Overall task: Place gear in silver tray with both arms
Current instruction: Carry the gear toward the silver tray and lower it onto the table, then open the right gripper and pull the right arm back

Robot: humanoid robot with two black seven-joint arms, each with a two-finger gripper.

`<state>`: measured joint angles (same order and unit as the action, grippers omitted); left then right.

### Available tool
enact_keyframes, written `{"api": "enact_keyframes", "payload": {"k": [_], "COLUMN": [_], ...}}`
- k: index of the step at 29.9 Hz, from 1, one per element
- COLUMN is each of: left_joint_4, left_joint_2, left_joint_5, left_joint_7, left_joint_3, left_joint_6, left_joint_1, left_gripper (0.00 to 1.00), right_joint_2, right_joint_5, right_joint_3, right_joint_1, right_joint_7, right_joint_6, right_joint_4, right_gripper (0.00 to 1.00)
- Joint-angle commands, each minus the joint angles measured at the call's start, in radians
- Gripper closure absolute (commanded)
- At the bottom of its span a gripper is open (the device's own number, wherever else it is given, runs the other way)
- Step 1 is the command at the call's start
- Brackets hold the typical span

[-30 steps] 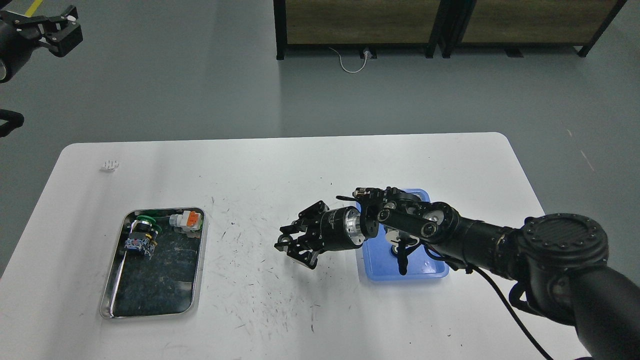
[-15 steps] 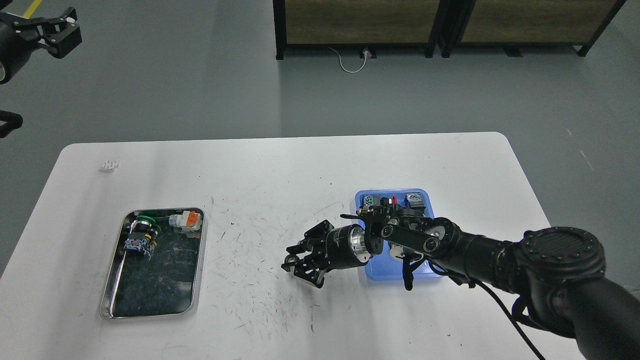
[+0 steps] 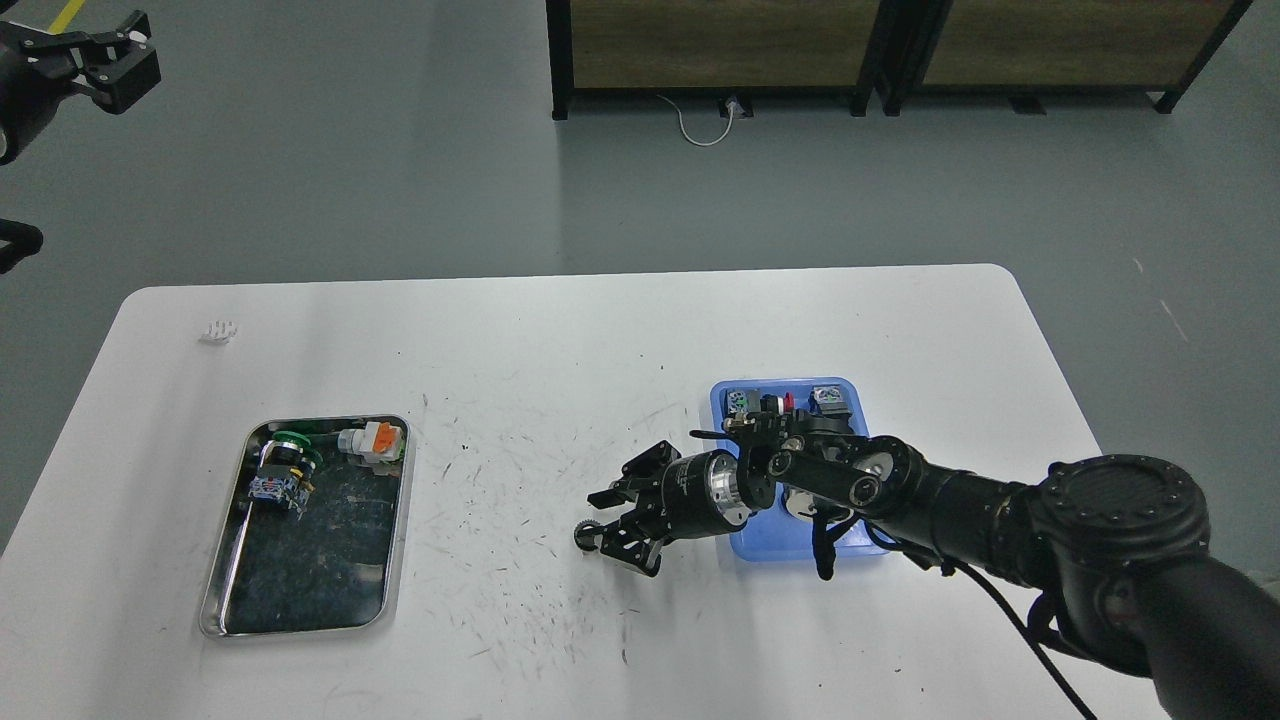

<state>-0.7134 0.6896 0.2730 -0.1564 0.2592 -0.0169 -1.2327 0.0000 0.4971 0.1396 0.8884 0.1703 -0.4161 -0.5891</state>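
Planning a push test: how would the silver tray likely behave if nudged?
The silver tray looks like rigid metal, so it should slide whole, probably easily on the smooth white table. The loose parts inside may shift.

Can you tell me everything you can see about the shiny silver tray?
The silver tray is a shiny metal rectangle with rounded corners and a raised rim. Its floor looks dark and scuffed. It lies flat on the white table, near the left side. At its far end sit a green and black part and a white and orange part. No arm touches it.
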Motion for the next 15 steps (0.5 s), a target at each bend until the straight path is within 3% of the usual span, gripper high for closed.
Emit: {"api": "enact_keyframes", "payload": {"k": [1,3,4,8,15], "left_joint_4": [0.000,0.000,0.000,-0.001,-0.009], "left_joint_2": [0.002,0.002,0.001,0.001,0.011], "left_joint_5": [0.000,0.000,0.000,-0.001,-0.001], "left_joint_7": [0.000,0.000,0.000,-0.002,-0.017], "left_joint_3": [0.000,0.000,0.000,0.002,0.018], "left_joint_6": [0.000,0.000,0.000,0.000,-0.001], "left_joint_1": [-0.001,-0.002,-0.002,-0.005,-0.007], "left_gripper": [0.01,0.01,0.01,0.01,0.01], "right_joint_2": [0.000,0.000,0.000,0.000,-0.250], "right_joint_5": [-0.002,-0.008,-0.012,-0.018,-0.115], "right_joint_3": [-0.015,-0.029,-0.038,-0.103,-0.336], "right_joint_1": [0.014,0.023,0.027,0.067,0.168], "right_joint_7": [0.000,0.002,0.002,0.005,0.011], "right_joint_6": [0.005,0.003,0.002,-0.003,0.014], "right_joint_4": [0.000,0.000,0.000,-0.003,0.003], "right_gripper": [0.30,0.05,0.00,0.00,0.00]}}
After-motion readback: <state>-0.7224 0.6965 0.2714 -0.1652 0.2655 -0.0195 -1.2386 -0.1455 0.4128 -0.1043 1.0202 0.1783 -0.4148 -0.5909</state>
